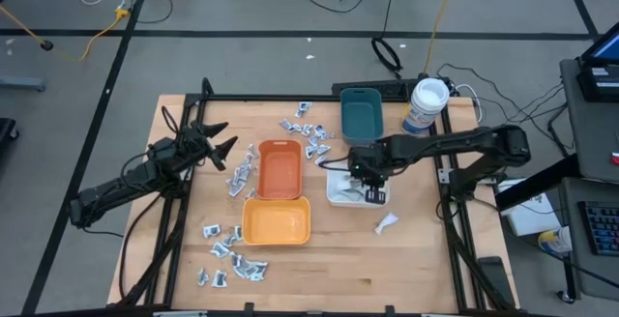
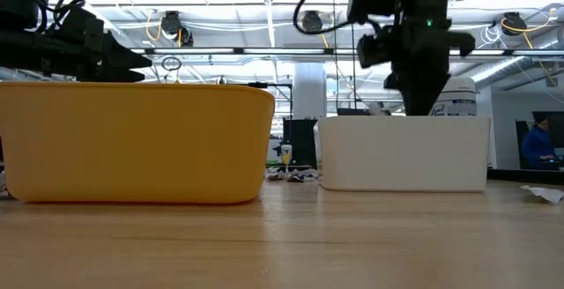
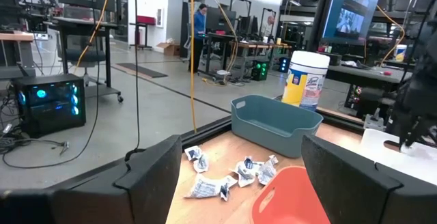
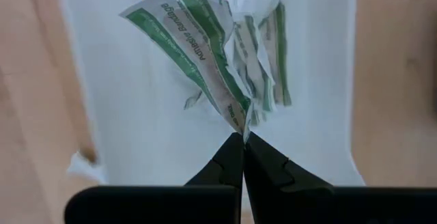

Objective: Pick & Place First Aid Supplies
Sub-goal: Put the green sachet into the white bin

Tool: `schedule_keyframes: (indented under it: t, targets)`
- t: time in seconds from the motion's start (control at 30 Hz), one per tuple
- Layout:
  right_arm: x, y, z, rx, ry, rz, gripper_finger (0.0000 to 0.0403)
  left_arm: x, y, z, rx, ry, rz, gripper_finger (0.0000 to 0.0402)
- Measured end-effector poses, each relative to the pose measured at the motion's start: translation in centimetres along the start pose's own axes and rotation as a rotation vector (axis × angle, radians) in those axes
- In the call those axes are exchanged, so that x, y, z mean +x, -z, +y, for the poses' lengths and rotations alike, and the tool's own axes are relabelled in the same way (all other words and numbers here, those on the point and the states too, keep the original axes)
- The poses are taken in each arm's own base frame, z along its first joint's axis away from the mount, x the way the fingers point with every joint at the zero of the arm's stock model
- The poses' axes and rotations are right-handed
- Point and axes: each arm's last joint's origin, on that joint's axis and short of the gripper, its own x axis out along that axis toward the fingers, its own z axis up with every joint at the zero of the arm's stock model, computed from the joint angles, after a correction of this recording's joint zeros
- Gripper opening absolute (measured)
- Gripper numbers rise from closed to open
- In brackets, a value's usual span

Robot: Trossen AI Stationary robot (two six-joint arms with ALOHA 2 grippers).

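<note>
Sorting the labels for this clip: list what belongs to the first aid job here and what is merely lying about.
Job:
green-white strips in the white tray
silvery sachets scattered on the table
right gripper, shut on a strip over the white tray
left gripper, open, waiting

Lying about:
white tub
floor cables

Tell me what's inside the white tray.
Green-and-white strips lie piled in the white tray; the shut right gripper pinches one's end. Anything beneath the pile is hidden.
</note>
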Motion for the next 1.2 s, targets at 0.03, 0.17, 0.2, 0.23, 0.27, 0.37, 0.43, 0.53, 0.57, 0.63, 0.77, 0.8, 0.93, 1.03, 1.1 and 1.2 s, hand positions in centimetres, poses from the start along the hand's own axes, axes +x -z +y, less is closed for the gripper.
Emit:
schedule_keyframes:
  t: [0.03, 0.17, 0.2, 0.23, 0.27, 0.37, 0.43, 0.53, 0.57, 0.63, 0.77, 0.8, 0.93, 1.03, 1.1, 1.2]
  targets:
    - [0.4, -0.1, 0.0, 0.001, 0.000, -0.004, 0.0000, 0.0, 0.0, 0.0, 0.000, 0.000, 0.000, 0.0308]
    - [1.3, 0.1, 0.0, 0.016, 0.000, -0.022, 0.0004, 0.0, 0.0, 0.0, 0.000, 0.000, 0.000, 0.0308]
    - [1.3, 0.1, -0.1, 0.027, 0.008, -0.023, 0.0008, 0.0, 0.0, 0.0, 0.000, 0.000, 0.001, 0.0308]
    - [1.3, 0.1, -0.1, 0.041, 0.022, -0.029, 0.0014, 0.0, 0.0, 0.0, 0.000, 0.001, 0.000, 0.0308]
    - [1.3, 0.0, -0.1, 0.046, 0.024, -0.032, 0.0022, 0.0, 0.0, 0.0, 0.000, 0.000, 0.000, 0.0308]
    - [1.3, 0.1, -0.1, 0.053, 0.021, -0.029, 0.0060, 0.0, 0.0, 0.0, 0.000, 0.000, 0.000, 0.0308]
    - [1.3, 0.1, -0.1, 0.068, 0.020, -0.029, 0.0096, 0.0, 0.0, 0.0, 0.000, 0.000, 0.000, 0.0308]
    - [1.3, 0.1, -0.1, 0.079, 0.020, -0.024, 0.0153, 0.0, 0.0, 0.0, 0.001, 0.000, 0.000, 0.0308]
    - [1.3, 0.1, -0.1, 0.079, 0.020, -0.025, 0.0171, 0.0, 0.0, 0.0, 0.001, 0.001, 0.000, 0.0308]
    - [1.3, 0.1, -0.1, 0.079, 0.019, -0.025, 0.0200, 0.0, 0.0, 0.0, 0.002, 0.000, 0.000, 0.0308]
    - [0.6, -0.2, 0.1, 0.057, -0.033, -0.031, 0.0235, 0.0, 0.0, 0.0, 0.001, 0.001, 0.000, 0.0308]
    - [0.2, -0.3, 0.2, 0.038, -0.060, -0.044, 0.0238, 0.0, 0.0, 0.0, 0.002, 0.000, 0.000, 0.0308]
    - [-0.8, -0.8, 0.9, -0.062, -0.169, -0.071, 0.0241, 0.0, 0.0, 0.0, 0.001, 0.001, 0.000, 0.0308]
    - [-1.5, -0.8, 1.7, -0.145, -0.203, -0.091, 0.0234, 0.0, 0.0, 0.0, 0.001, 0.000, 0.000, 0.0308]
    - [-1.7, -0.9, 2.3, -0.198, -0.205, -0.108, 0.0227, 0.0, 0.0, 0.0, 0.001, 0.001, 0.000, 0.0308]
    - [-1.9, -0.5, 3.6, -0.286, -0.211, -0.099, 0.0216, 0.0, 0.0, 0.0, 0.001, 0.001, 0.000, 0.0308]
